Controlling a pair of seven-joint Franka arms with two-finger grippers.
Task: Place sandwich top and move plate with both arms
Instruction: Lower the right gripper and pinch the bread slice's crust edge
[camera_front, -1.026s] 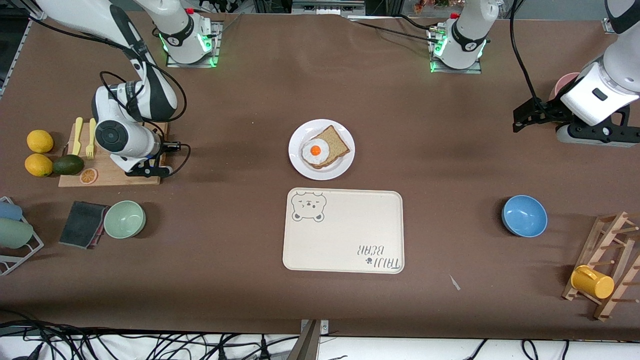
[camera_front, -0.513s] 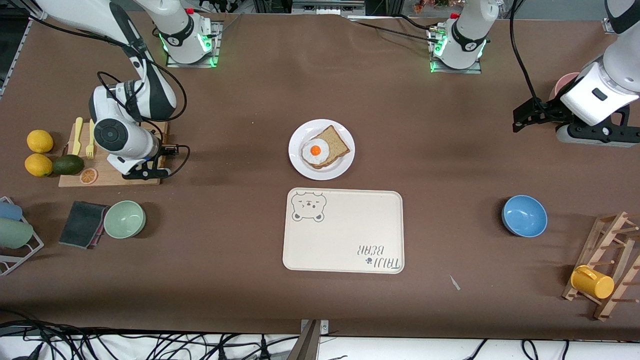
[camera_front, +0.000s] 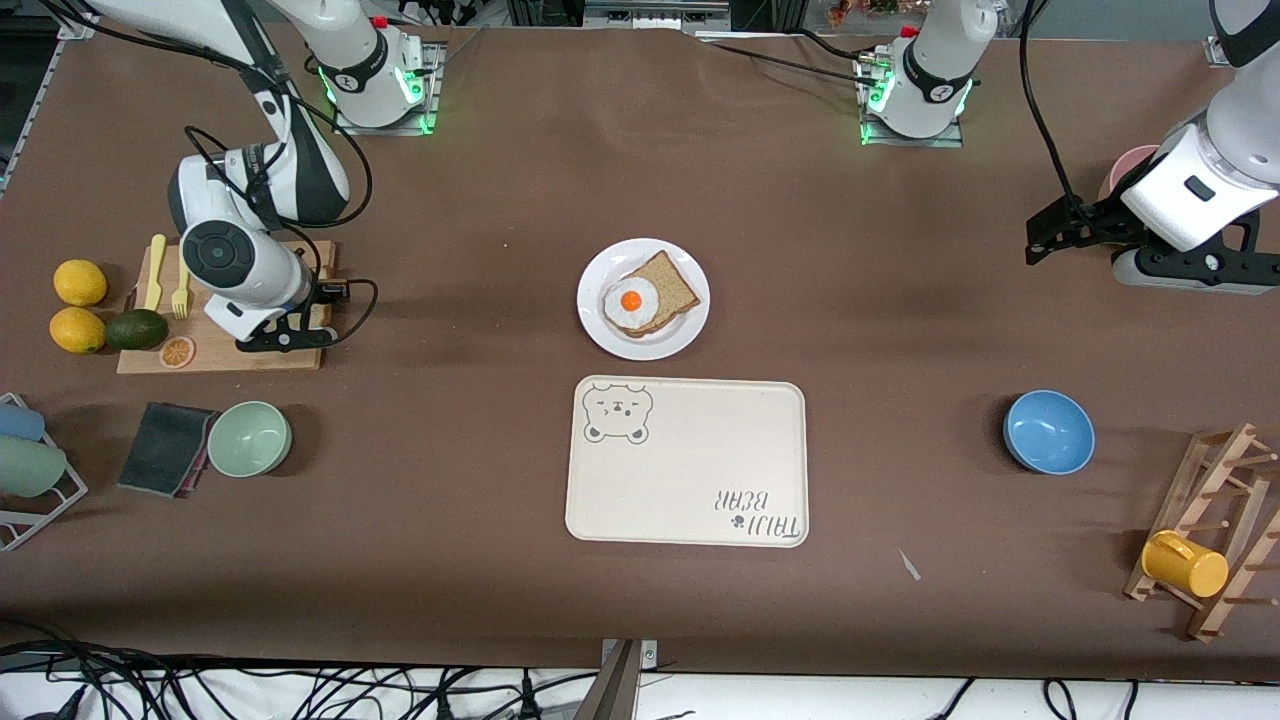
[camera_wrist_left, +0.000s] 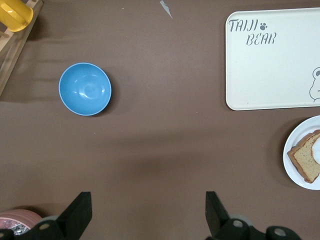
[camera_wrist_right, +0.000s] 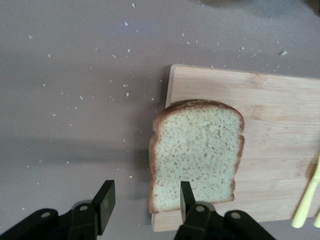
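Note:
The sandwich top, a pale speckled slice with a brown crust, lies flat on a wooden cutting board at the right arm's end of the table. My right gripper hovers open over the board's edge, one finger over the slice and the other over bare table. In the front view the right gripper hides the slice. The white plate sits mid-table with a golden-brown slice and a fried egg on it. My left gripper waits open and empty over bare table at the left arm's end.
A cream bear tray lies nearer the camera than the plate. A blue bowl and a wooden rack with a yellow mug are toward the left arm's end. A green bowl, lemons, an avocado and yellow cutlery surround the board.
The right arm has risen a little over the cutting board, and its jaws have widened slightly. The left arm has not moved.

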